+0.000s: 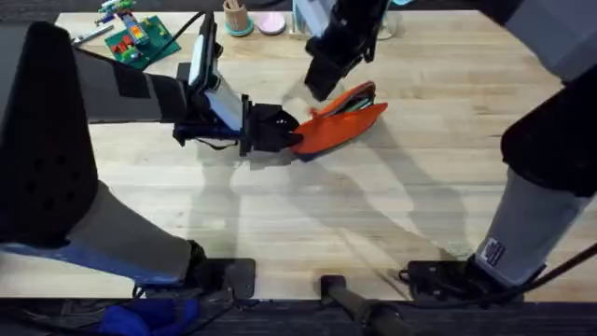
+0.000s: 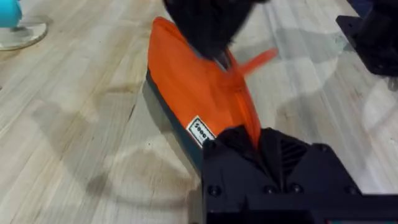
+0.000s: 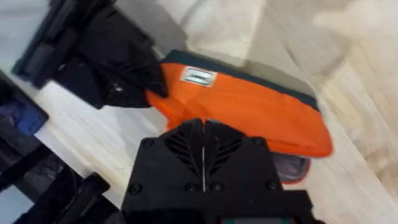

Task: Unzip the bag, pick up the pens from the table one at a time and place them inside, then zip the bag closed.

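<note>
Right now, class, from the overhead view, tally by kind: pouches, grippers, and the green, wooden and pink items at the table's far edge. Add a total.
Orange bag: 1
Grippers, the left gripper and the right gripper: 2
Green board: 1
Wooden cup: 1
Pink disc: 1
Total: 6

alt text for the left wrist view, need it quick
An orange pencil pouch with a dark grey base lies on a light wooden table, its near end gripped by the left pincer. The right pincer, dark and blurred, is at the zipper along the pouch's top, beside the orange pull.
</note>
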### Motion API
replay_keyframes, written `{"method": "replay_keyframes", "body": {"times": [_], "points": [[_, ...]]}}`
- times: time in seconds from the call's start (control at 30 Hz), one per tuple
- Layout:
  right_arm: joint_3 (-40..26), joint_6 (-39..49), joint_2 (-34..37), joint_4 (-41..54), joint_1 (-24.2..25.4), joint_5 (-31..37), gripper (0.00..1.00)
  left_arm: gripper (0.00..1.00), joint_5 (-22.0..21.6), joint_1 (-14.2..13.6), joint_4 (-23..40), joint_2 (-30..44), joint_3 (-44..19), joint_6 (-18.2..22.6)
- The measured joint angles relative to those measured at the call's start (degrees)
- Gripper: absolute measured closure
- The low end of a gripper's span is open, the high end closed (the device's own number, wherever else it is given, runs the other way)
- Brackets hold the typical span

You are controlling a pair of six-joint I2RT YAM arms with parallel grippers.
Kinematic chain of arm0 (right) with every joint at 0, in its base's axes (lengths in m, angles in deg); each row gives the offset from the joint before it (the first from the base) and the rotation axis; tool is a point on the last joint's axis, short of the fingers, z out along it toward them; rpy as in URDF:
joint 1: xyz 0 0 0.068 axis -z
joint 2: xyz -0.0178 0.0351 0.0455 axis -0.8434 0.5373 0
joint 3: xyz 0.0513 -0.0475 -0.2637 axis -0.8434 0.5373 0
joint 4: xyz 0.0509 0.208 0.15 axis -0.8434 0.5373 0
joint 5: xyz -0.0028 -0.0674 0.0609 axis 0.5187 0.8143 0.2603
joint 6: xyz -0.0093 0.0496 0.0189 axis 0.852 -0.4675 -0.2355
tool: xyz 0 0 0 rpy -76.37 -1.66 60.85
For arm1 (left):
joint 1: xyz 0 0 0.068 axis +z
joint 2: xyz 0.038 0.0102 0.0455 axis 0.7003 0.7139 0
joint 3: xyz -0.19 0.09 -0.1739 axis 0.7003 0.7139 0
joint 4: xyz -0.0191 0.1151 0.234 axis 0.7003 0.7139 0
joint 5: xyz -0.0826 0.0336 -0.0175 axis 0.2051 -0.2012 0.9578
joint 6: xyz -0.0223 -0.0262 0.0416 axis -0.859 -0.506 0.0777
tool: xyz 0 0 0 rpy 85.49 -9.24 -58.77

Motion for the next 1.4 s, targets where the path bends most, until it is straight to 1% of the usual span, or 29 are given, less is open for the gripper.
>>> {"method": "replay_keyframes", "body": {"times": [0.2,0.33,0.53,0.83,1.23,1.3,1.33,1.37,1.4], "points": [[-0.22,-0.19,0.0,-0.18,3.47,0.09,0.969,0.959,-0.02,0.0,0.0,0.0,0.0,0.02],[-0.07,-0.15,0.0,-0.16,4.5,0.07,0.969,0.959,-0.02,0.0,0.0,0.0,0.0,0.0],[1.93,0.39,0.0,-0.18,6.41,0.09,0.969,0.959,-0.02,0.0,0.02,-0.02,0.0,0.0],[2.13,2.26,0.0,-0.22,11.49,0.32,0.969,0.959,-0.02,0.0,0.02,0.0,0.0,0.02],[2.16,3.93,0.0,-0.2,11.8,0.5,0.965,0.959,-0.02,0.0,0.0,0.0,0.0,0.02],[2.14,4.06,0.0,-0.1,11.8,0.5,0.9,0.959,-0.02,0.0,0.0,0.0,0.0,0.0],[1.93,4.33,0.0,0.16,11.8,0.5,0.832,0.959,-0.02,0.0,0.0,0.0,0.0,0.02],[1.65,4.56,0.01,0.47,11.8,0.52,0.752,0.959,-0.02,0.0,0.01,0.0,0.0,0.02],[1.08,5.06,0.01,1.03,11.8,0.5,0.585,0.959,-0.02,0.0,0.02,-0.01,0.0,0.02]]}}
